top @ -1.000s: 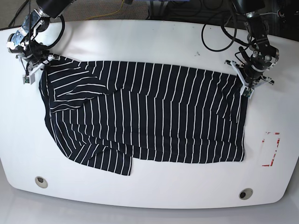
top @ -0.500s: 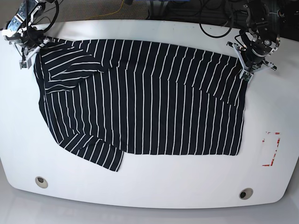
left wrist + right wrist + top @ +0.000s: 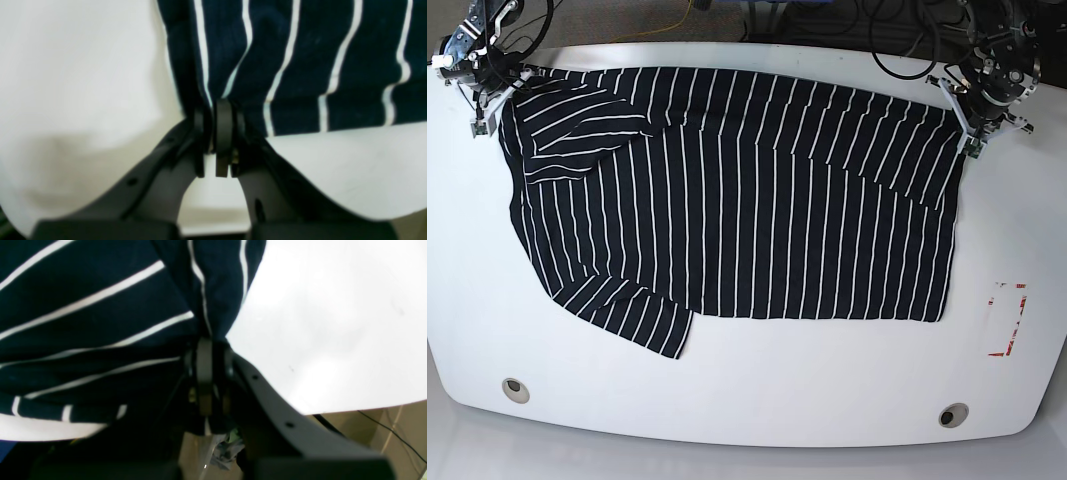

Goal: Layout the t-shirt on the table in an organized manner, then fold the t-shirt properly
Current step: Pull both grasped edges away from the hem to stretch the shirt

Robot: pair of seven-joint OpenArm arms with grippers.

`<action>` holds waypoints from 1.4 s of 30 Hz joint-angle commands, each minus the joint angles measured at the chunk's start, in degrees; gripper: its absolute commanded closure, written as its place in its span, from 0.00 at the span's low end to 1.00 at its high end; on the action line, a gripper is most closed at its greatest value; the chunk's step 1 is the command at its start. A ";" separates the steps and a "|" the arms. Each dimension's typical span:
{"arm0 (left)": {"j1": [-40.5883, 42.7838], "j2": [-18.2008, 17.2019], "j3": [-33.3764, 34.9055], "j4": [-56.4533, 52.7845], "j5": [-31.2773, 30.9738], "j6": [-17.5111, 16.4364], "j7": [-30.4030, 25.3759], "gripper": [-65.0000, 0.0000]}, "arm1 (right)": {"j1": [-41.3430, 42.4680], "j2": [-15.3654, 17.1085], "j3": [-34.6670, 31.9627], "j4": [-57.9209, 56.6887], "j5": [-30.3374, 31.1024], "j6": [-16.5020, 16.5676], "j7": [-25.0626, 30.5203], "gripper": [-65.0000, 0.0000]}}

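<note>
— While you look through my left wrist view, what do you see?
— My left gripper pinched on a hem corner of the t-shirt, over the tabletop.
— And the right wrist?
— My right gripper clamped on bunched striped cloth by the tabletop's edge.
— From the base view?
— I judge the layout part-done: it lies spread across the far half, one sleeve folded over near my right gripper, another skewed at the near side. Folding isn't begun.
</note>
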 commanded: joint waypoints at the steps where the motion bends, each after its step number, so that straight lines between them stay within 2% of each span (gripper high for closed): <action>1: 0.26 -1.03 -2.15 0.55 3.01 1.34 3.35 0.96 | -0.42 1.65 0.57 1.10 -1.52 -0.56 0.01 1.00; 6: 0.26 -1.38 -3.64 0.55 3.01 1.34 5.55 0.96 | -0.60 1.65 0.48 1.10 -1.52 -0.56 0.01 1.00; 13: 0.26 -1.20 -4.61 0.55 3.01 1.34 5.81 0.95 | -2.09 1.30 0.22 2.68 -1.52 -0.56 0.01 1.00; 17: 0.26 -1.03 -4.61 0.55 3.01 1.34 5.90 0.95 | -3.50 1.03 0.13 5.32 -1.25 -0.56 -2.02 1.00; 24: 1.32 -1.03 -3.64 0.64 2.92 1.34 7.92 0.94 | -4.11 -1.34 0.13 9.10 -1.52 -0.56 -3.51 1.00; 27: 1.76 -1.03 -2.24 0.64 3.01 1.34 9.51 0.85 | -4.11 -1.43 0.13 9.28 -1.52 -0.56 -3.60 1.00; 34: 2.99 -1.12 -1.53 0.73 2.92 1.34 9.86 0.53 | -4.03 -1.25 0.04 9.37 -1.52 -0.56 -3.60 0.99; 37: 2.99 -1.12 -1.80 0.73 2.92 1.34 9.86 0.43 | -4.03 -1.16 0.04 9.37 -1.52 -0.56 -3.60 0.87; 40: 2.99 -1.20 -1.80 0.73 2.92 1.34 9.86 0.40 | -3.94 -1.16 0.31 9.37 -1.60 -0.56 -3.60 0.67; 41: 2.99 -1.29 -1.80 0.73 2.92 1.34 9.86 0.40 | -3.85 -1.08 0.40 9.45 -1.60 -0.56 -3.60 0.55; 42: 2.90 -1.29 -1.80 0.73 2.92 1.34 9.86 0.40 | -3.85 -1.08 0.40 9.72 -1.60 -0.56 -3.60 0.48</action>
